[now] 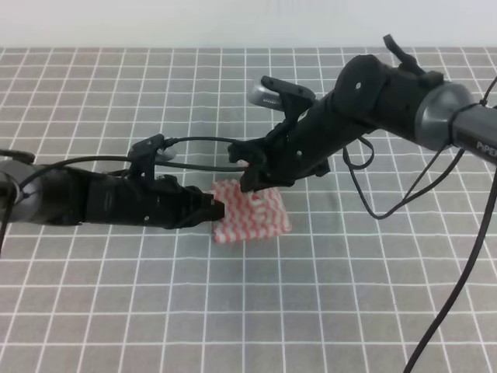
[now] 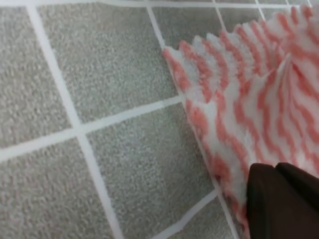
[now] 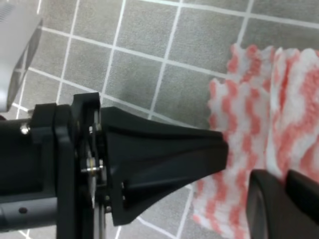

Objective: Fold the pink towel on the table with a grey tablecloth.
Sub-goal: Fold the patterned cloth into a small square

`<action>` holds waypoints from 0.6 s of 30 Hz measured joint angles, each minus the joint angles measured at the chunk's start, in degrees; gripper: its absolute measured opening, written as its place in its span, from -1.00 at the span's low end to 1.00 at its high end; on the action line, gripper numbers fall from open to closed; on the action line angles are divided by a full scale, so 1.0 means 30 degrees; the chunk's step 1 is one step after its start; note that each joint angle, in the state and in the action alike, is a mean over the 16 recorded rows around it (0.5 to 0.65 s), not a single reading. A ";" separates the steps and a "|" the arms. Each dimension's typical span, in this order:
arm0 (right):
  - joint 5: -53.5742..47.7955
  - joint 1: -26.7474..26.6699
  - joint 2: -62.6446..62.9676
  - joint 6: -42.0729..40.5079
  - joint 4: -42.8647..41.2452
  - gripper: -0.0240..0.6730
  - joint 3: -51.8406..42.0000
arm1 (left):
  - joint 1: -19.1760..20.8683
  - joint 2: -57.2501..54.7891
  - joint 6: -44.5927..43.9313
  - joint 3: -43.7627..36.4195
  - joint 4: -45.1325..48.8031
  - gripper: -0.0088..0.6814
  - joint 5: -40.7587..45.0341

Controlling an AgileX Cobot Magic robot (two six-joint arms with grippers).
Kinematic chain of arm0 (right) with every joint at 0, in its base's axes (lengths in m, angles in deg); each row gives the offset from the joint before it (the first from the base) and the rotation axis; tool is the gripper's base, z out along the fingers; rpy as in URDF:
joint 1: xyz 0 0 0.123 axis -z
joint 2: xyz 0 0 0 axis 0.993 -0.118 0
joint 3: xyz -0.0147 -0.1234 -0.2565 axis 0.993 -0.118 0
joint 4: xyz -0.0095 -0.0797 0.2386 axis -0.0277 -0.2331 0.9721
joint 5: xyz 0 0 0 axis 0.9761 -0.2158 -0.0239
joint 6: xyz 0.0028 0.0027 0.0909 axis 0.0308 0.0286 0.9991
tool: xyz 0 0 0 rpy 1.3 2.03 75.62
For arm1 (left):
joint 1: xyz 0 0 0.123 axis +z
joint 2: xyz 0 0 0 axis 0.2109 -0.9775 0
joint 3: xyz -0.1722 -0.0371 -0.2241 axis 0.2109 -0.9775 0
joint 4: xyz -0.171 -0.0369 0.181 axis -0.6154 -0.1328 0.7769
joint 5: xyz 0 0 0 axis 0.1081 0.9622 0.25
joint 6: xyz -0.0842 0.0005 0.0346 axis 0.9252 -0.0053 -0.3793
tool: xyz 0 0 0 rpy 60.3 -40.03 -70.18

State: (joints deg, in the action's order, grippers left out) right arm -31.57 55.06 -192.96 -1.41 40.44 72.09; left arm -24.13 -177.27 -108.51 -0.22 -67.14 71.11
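The towel (image 1: 252, 211) is seen lying folded on the tablecloth (image 1: 93, 295), between both grippers. Its left edge is met by the left gripper (image 1: 217, 210), its far edge by the right gripper (image 1: 252, 183). Whether either gripper is spread or pinching cannot be told.

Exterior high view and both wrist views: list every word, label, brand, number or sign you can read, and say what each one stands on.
"PiPE", cut off by the picture's edge: white letters on the grey tube of the right arm, exterior high view.
No other text is readable: none on the pink towel, the grey tablecloth, or in either wrist view.
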 joint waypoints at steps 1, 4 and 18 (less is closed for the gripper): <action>0.0053 -0.0073 -0.0011 0.0000 0.0010 -0.97 0.0017 | 0.0002 -0.0004 0.0000 0.0001 0.0010 -0.99 0.0010; 0.0208 -0.0256 -0.0057 0.0000 0.0050 -0.97 0.0029 | 0.0000 0.0000 -0.0009 -0.0002 -0.0035 -0.99 0.0114; 0.0792 -0.0642 -0.0607 0.0001 0.0465 -0.96 0.0029 | -0.0004 0.0006 -0.0046 -0.0012 -0.0214 -0.98 0.0593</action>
State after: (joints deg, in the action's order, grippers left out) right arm -29.20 53.13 -194.78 -1.41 41.83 72.18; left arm -24.14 -177.26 -108.65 -0.25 -67.78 72.89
